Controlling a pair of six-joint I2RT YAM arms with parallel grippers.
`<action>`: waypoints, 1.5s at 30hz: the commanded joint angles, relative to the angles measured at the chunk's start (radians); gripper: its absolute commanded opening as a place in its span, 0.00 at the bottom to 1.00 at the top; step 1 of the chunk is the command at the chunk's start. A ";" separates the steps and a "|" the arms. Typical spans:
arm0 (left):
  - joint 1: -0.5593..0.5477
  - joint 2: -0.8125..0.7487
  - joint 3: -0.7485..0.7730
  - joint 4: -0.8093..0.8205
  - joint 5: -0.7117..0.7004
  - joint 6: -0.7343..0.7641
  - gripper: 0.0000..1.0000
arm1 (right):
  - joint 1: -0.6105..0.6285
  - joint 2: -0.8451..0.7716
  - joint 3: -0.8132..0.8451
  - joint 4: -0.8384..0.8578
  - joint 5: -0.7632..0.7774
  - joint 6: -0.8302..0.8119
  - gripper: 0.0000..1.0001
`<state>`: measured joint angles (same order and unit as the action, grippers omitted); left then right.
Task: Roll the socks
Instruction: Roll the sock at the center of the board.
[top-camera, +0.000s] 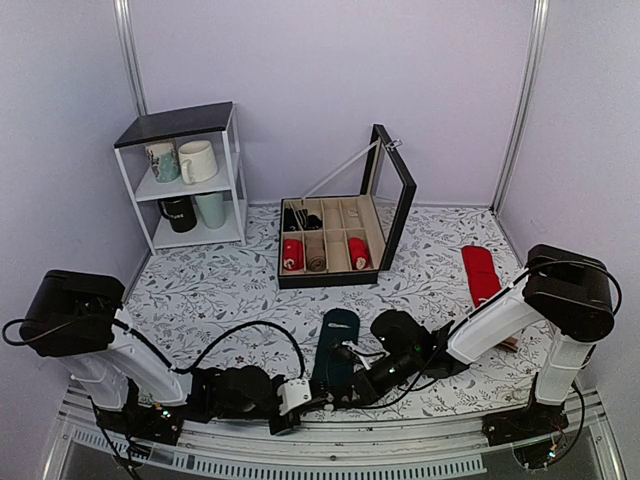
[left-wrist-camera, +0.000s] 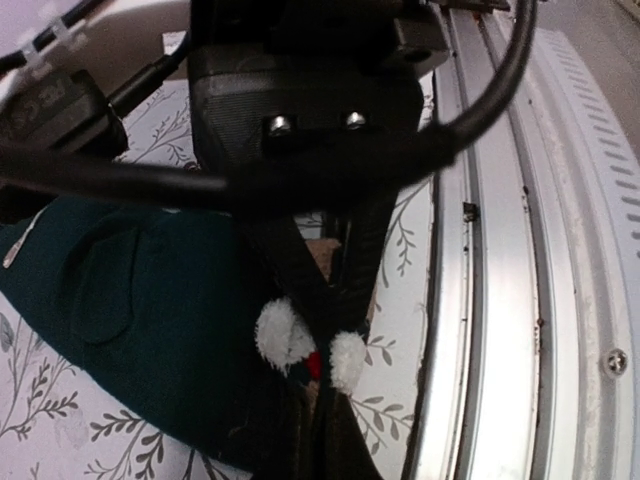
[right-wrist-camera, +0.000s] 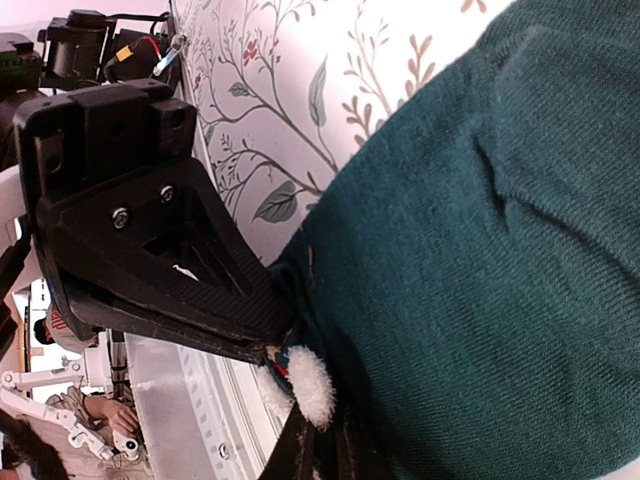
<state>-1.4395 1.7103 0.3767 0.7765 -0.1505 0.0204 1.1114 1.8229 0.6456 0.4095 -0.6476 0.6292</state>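
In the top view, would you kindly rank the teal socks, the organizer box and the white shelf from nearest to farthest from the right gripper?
1. teal socks, touching the right gripper
2. organizer box, centre back
3. white shelf, far left

Looking down from behind over the whole desk; both wrist views pressed close, seemingly sharing the near end of the socks.
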 joint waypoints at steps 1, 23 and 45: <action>0.039 -0.008 -0.029 -0.037 0.120 -0.121 0.00 | 0.007 0.023 -0.033 -0.081 -0.005 -0.013 0.10; 0.148 0.056 0.016 -0.161 0.435 -0.431 0.00 | 0.296 -0.341 -0.248 0.176 0.627 -0.821 0.48; 0.158 0.072 0.001 -0.139 0.437 -0.420 0.00 | 0.298 -0.116 -0.144 0.024 0.703 -0.777 0.23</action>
<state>-1.2881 1.7477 0.4095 0.7708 0.2665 -0.3977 1.4063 1.6630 0.4904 0.5091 0.0341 -0.2176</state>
